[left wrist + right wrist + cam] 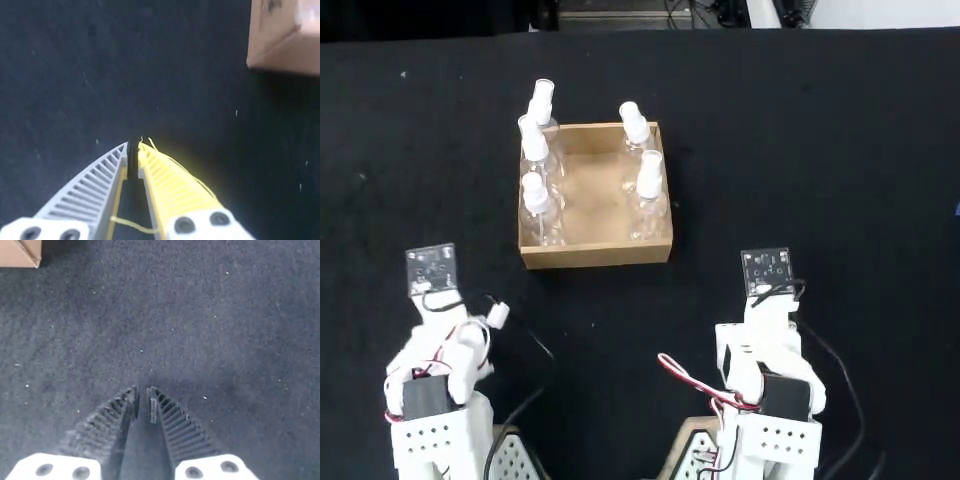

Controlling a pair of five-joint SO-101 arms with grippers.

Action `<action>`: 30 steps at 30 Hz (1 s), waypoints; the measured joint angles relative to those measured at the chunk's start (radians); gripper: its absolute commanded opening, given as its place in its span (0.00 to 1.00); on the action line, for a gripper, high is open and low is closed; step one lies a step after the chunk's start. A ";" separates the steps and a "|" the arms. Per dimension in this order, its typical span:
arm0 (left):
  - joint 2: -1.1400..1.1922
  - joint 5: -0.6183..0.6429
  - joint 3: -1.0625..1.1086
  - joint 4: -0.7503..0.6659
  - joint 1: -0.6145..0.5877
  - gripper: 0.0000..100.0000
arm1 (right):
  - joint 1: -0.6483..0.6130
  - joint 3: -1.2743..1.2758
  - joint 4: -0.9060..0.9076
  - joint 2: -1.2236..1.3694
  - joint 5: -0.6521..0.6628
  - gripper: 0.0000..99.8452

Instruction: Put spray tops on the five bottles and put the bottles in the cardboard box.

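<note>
All five spray-topped bottles (648, 185) appear to stand in the cardboard box (595, 256), upper centre, though the rearmost bottle (541, 103) may be just outside, and the left gripper (134, 150) and right gripper (142, 401) have their fingers closed on nothing.

A cardboard box (596, 256) sits on the black table (840, 150), at 12 o'clock from the two arms. Five capped bottles stand inside. The first bottle (542, 108), second bottle (533, 146) and third bottle (536, 203) line its 9 o'clock wall. The fourth bottle (635, 124) and fifth bottle (649, 178) line its 3 o'clock wall. The left arm (435, 385) is folded at the table's 7 o'clock, the right arm (770, 380) at 5 o'clock.
</note>
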 measured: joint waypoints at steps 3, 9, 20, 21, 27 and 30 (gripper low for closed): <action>0.000 0.000 0.000 0.011 0.002 0.03 | 0.000 0.000 0.000 0.000 0.000 0.01; 0.000 0.003 0.000 0.012 -0.026 0.03 | 0.000 0.000 0.000 0.000 0.000 0.01; 0.000 0.000 0.000 0.012 -0.023 0.03 | 0.000 0.000 0.000 0.000 0.000 0.01; 0.000 0.000 0.000 0.012 -0.023 0.03 | 0.000 0.000 0.000 0.000 0.000 0.01; 0.000 0.000 0.000 0.012 -0.023 0.03 | 0.000 0.000 0.000 0.000 0.000 0.01; 0.000 0.000 0.000 0.012 -0.023 0.03 | 0.000 0.000 0.000 0.000 0.000 0.01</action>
